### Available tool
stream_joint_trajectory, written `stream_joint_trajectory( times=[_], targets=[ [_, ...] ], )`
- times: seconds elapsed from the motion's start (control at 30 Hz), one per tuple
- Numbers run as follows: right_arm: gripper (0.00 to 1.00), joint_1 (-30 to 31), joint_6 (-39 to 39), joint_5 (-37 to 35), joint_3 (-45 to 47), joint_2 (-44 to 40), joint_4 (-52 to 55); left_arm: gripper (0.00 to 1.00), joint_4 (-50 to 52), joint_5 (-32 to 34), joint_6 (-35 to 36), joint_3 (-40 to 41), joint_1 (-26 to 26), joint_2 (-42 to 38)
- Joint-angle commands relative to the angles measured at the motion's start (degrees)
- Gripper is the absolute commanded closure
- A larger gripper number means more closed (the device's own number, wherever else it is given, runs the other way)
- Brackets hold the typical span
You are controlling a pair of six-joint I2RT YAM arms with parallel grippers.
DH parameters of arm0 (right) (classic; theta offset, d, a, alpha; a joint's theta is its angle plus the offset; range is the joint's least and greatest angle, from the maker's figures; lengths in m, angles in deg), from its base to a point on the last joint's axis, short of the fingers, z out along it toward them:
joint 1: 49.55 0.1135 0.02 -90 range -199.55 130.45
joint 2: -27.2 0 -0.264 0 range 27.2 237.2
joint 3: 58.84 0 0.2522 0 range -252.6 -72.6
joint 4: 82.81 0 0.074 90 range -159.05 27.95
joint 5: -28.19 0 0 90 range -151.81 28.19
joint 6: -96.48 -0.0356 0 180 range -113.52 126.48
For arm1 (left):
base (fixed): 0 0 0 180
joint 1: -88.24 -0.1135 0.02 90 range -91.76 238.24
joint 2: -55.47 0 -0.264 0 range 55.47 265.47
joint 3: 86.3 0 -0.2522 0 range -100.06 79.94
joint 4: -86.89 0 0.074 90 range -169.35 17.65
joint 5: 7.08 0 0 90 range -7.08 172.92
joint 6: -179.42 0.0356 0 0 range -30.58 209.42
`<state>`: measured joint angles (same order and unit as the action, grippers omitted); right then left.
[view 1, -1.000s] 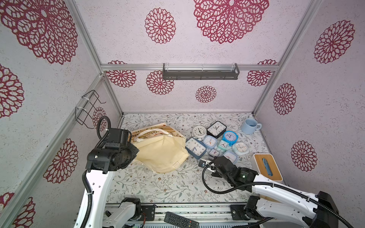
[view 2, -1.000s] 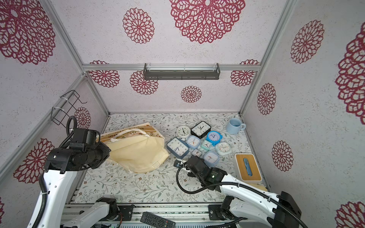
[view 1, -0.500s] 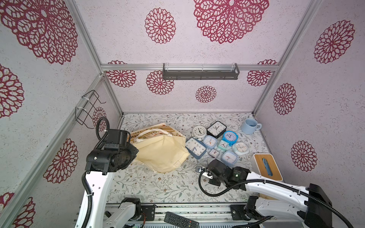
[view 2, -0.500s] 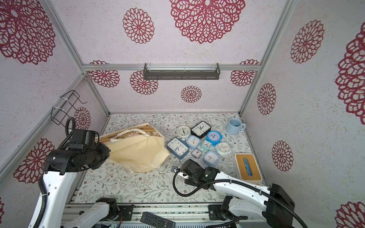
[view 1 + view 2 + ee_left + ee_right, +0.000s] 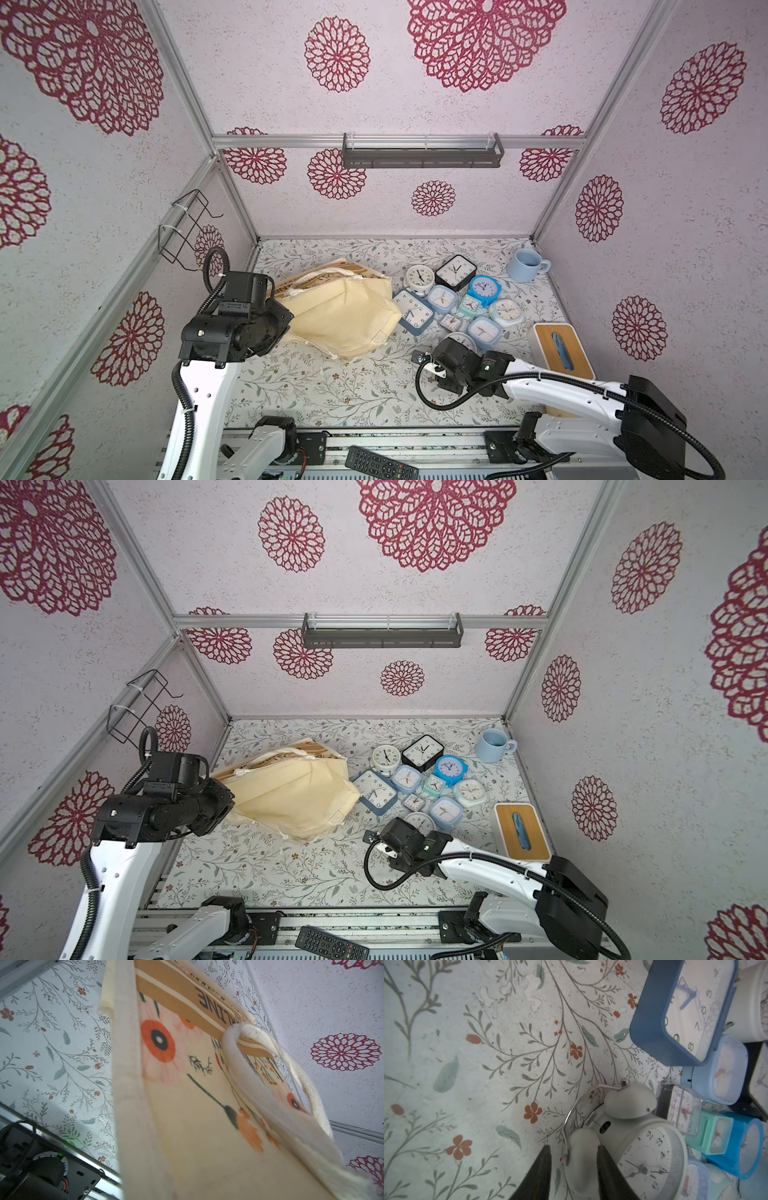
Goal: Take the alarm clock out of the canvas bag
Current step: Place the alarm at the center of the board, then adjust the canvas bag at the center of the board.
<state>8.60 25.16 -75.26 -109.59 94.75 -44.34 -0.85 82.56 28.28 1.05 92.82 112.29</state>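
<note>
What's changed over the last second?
The right pincer moved down and opened, letting go of the grey clock. The left pincer stayed shut on the bag; the bag sagged a little.

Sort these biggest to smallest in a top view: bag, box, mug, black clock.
1. bag
2. box
3. mug and black clock look about alike, so I won't rank them.

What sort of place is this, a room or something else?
Probably a robot test booth dressed like a home: wallpapered panels in a bare metal frame, a left arm and right arm on a metal rail, and a cloth bag beside alarm clocks as props.
</note>
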Motion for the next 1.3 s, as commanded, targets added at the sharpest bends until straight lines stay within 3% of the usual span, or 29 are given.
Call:
stream_joint_trajectory(
  times=[0.0, 0.1, 0.17, 0.4, 0.5, 0.73, 0.93, 1.13, 1.27],
  targets=[
    [0.42, -0.21, -2.05, 1.22, -4.02, -3.68, 1.76, 1.00, -3.16, -3.73, -2.08, 0.70, -0.54, -1.12],
    [0.40, -0.22, -6.91, 3.05, -8.82, -5.96, 3.00, 1.00, -4.36, -5.59, -4.29, 1.61, -0.63, -1.54],
    [0.35, -0.18, -16.05, 4.70, -12.74, -7.15, 1.84, 1.00, -5.25, -6.50, -5.93, 2.22, -0.62, -1.87],
    [0.29, 0.17, -68.44, 20.29, -18.70, -2.54, -8.96, 1.00, -9.41, -9.64, -14.46, 6.45, -0.59, -4.74],
    [0.28, 0.71, -78.67, 21.57, -19.73, 1.23, -11.30, 1.00, -12.32, -10.73, -18.65, 9.38, -0.63, -6.54],
    [0.22, -0.63, -86.83, 21.31, -26.54, 10.59, -17.39, 1.00, -15.93, -12.88, -21.12, 13.30, -0.63, -7.54],
    [0.26, -2.67, -92.14, 22.73, -32.17, 19.53, -18.36, 1.00, -17.90, -13.00, -22.43, 14.66, -0.62, -8.70],
    [0.33, -3.16, -90.71, 21.69, -37.30, 25.62, -10.90, 1.00, -18.57, -13.01, -23.05, 14.81, -0.62, -9.06],
    [0.33, -3.02, -87.13, 17.96, -39.69, 23.98, -6.85, 1.00, -20.20, -13.50, -23.78, 16.05, -0.62, -9.23]
  ],
)
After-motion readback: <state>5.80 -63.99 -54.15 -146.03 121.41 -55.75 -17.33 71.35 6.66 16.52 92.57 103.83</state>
